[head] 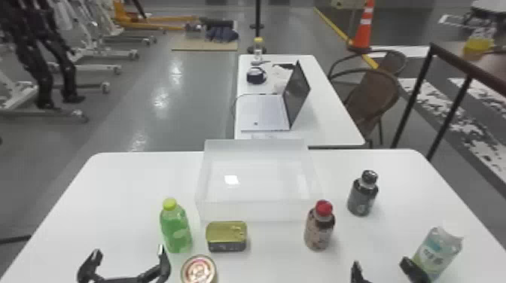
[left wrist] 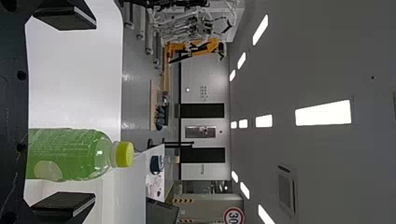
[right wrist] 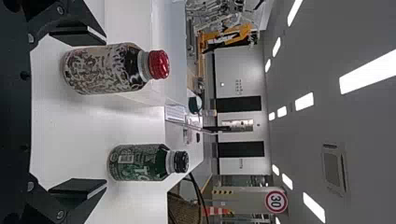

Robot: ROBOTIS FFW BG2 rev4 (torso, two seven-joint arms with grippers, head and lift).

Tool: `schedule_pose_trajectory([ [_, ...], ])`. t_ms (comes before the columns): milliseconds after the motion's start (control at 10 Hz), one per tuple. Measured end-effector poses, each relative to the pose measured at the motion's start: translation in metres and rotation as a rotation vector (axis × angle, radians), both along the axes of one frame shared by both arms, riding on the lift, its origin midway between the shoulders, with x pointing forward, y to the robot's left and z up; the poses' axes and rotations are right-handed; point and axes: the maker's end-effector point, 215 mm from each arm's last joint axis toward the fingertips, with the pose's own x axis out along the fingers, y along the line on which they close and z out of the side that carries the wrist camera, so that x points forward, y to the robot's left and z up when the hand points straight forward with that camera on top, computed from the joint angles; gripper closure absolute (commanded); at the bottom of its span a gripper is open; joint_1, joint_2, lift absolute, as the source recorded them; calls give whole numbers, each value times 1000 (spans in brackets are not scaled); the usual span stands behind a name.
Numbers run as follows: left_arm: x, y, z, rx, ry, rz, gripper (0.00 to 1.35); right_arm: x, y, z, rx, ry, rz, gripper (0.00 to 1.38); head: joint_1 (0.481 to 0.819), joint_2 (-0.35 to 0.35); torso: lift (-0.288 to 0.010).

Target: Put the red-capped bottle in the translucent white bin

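Observation:
The red-capped bottle (head: 319, 229) stands upright on the table, just off the near right corner of the translucent white bin (head: 259, 210). My right gripper (head: 384, 269) is at the near edge, nearer and to the right of that bottle, open. In the right wrist view the red-capped bottle (right wrist: 105, 68) appears beyond the fingers of my right gripper (right wrist: 79, 112), toward one of them, not held. My left gripper (head: 130, 256) stays at the near left, open, and in the left wrist view my left gripper (left wrist: 67, 112) has its fingers wide apart.
A green bottle (head: 176, 229), a gold-lidded can (head: 226, 237) and a round can (head: 198, 270) stand left of centre. A black-capped bottle (head: 362, 195) is behind right, a clear-topped pouch (head: 436, 252) at the right. Behind the bin, a second table holds a laptop (head: 263, 113).

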Motion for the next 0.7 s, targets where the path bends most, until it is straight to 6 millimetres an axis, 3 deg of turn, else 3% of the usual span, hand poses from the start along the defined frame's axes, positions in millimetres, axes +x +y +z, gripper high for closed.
schedule_pose_trajectory([
  [700,4,-4,2,-7,-5,-6,18,22,2,-29,40,41,80,209,549,0,-100],
])
